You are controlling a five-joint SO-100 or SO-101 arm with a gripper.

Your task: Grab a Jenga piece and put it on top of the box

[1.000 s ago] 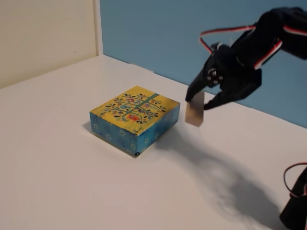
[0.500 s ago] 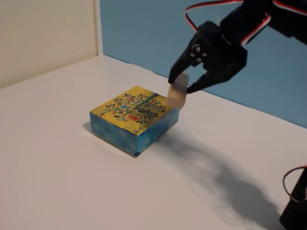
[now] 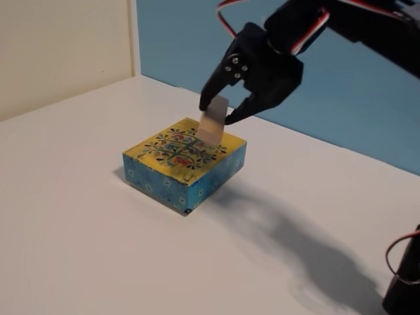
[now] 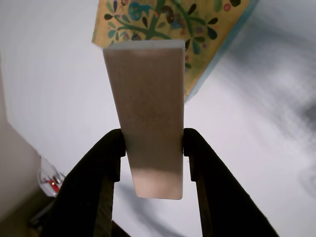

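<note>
Arm pose: the black arm [image 3: 341,23] is reached in from the upper right of the fixed view, its wrist bent downward, with red and white wires looped above it.
Gripper: the gripper [image 3: 216,117] is held above the far right part of the box, fingers pointed down and to the left; in the wrist view the gripper [image 4: 153,143] is seen closed onto the block's two long sides.
Jenga piece: the Jenga piece [image 3: 212,122] is clamped between the two black fingers [image 4: 98,182], hanging almost upright with its lower end just over the lid; whether it touches the lid cannot be told. In the wrist view the Jenga piece [image 4: 148,113] is shown as a plain, smooth, light-tan wooden slab, elongated and unmarked.
Box: the box [image 3: 187,161] is set flat on the table, squarish and low, its yellow lid painted with a leafy tree pattern, its sides blue and patterned. A corner of the box [image 4: 168,19] is seen beyond the block in the wrist view.
Table: the table [image 3: 79,230] is white and smooth, and a soft arm shadow is cast at near right.
Backdrop: a blue wall [image 3: 197,39] is seen at far right, a cream wall [image 3: 59,46] at far left.
</note>
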